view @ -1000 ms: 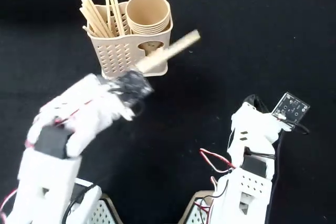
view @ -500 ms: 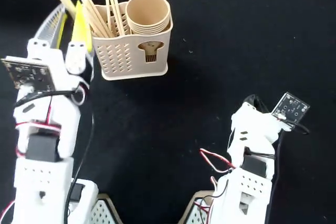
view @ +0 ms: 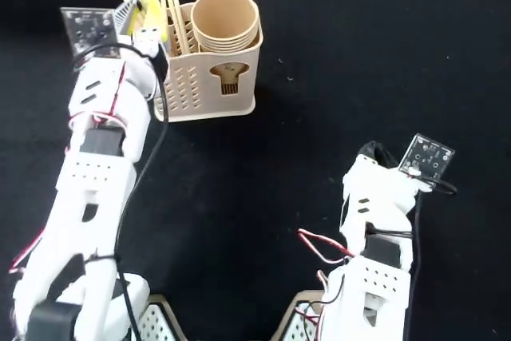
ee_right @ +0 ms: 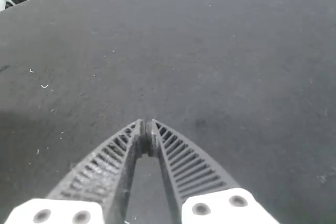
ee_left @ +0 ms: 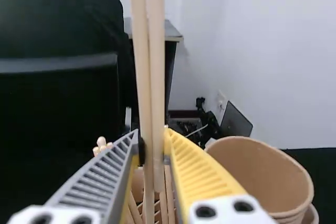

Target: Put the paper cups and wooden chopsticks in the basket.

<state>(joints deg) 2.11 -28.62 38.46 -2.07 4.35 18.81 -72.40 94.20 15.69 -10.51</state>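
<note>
Seemingly the last placing step: the left gripper [ee_left: 152,153] clamps a pair of wooden chopsticks [ee_left: 147,51] upright over the far-left basket [view: 209,89], beside the stacked paper cups [view: 226,17]; next, lower and release. The right gripper [ee_right: 146,136] rests pinched empty, near right

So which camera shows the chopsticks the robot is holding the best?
The left wrist view: the held chopsticks stand close up, pinched in the left tool. The high view shows them small, sticking up by the basket. The right wrist view faces the black table.
</note>
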